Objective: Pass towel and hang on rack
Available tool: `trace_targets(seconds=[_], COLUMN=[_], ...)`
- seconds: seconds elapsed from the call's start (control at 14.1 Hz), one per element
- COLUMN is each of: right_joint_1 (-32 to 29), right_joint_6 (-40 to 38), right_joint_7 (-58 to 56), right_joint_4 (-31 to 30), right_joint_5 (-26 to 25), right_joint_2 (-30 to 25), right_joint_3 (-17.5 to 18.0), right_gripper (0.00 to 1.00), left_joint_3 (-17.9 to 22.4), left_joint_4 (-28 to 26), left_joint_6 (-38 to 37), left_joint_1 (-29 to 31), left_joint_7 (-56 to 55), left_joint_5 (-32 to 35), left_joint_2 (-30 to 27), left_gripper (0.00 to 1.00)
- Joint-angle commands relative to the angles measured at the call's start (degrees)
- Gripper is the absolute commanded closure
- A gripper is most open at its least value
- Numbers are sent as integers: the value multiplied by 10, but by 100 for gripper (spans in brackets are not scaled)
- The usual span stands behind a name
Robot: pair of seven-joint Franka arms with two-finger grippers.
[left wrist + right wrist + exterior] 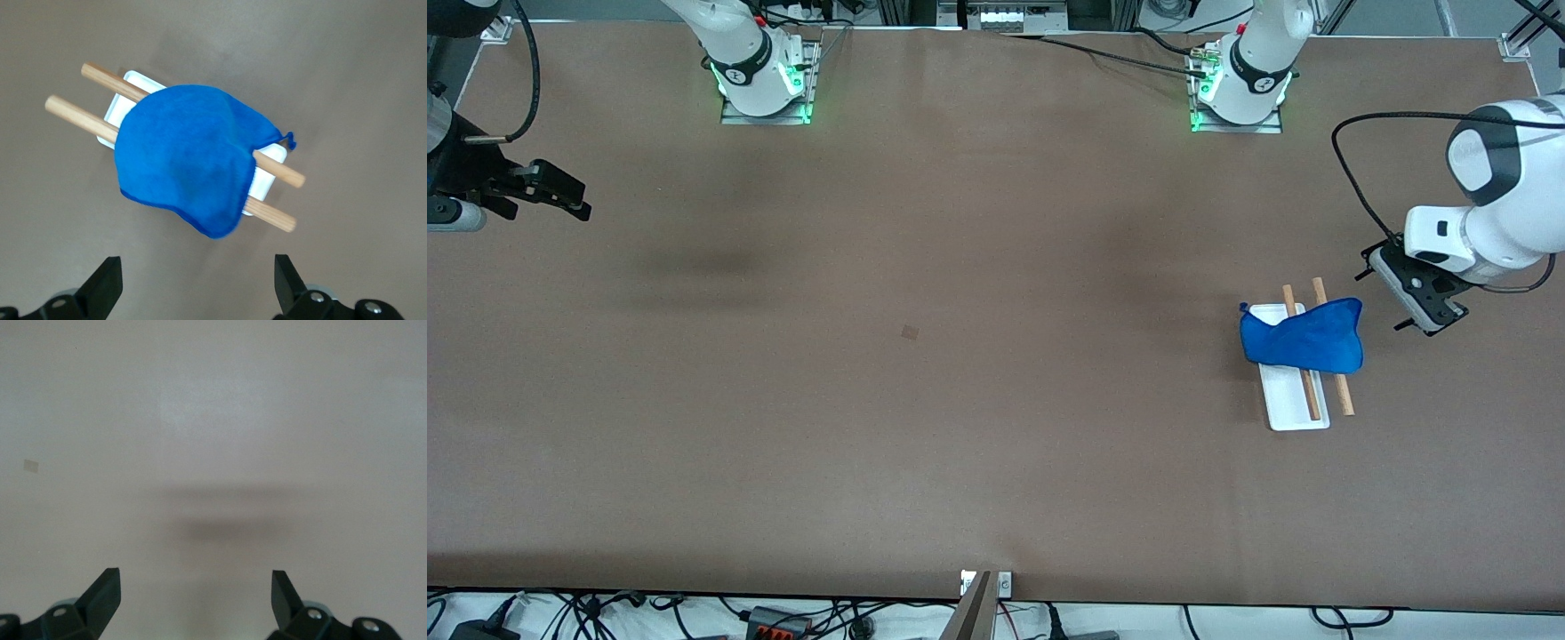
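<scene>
The royal-blue towel (1303,336) (183,157) hangs draped over both wooden rods of the rack (1288,404) (73,110), covering the rods' middle and the part nearer the arm bases. Its loop tag sticks out at one corner. The rack's white base rests on the table toward the left arm's end. My left gripper (1396,293) (198,277) hovers open just beside the rack, with nothing between its fingers and clear of the towel. My right gripper (569,194) (195,587) waits open and empty above bare table at the right arm's end.
A small brown square mark (910,332) (31,465) lies on the brown table near its middle. Cables and plugs run along the table edge nearest the front camera. The arm bases stand along the edge farthest from it.
</scene>
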Motion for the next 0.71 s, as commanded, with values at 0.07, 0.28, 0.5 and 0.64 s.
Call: trace_targets(seconds=[0.07, 0.28, 0.5, 0.64], right_joint_1=[3, 5, 4, 4], right_joint_6=[-4, -4, -1, 6], right_joint_7=[8, 8, 9, 9], right_joint_4=[9, 9, 9, 7], right_joint_5=[-5, -6, -5, -5], right_joint_2=[0, 0, 2, 2], right_joint_3=[6, 5, 5, 5], right_gripper=[0, 0, 0, 0], left_joint_3=[1, 1, 1, 1], left_joint_4=[27, 46, 91, 126], left_joint_6=[-92, -131, -213, -250], left_joint_1=[1, -7, -9, -25], left_joint_7=[-117, -231, -342, -423], left_joint_5=[-11, -12, -11, -4], left_joint_2=[-33, -43, -59, -56], left_gripper=[0, 0, 0, 0])
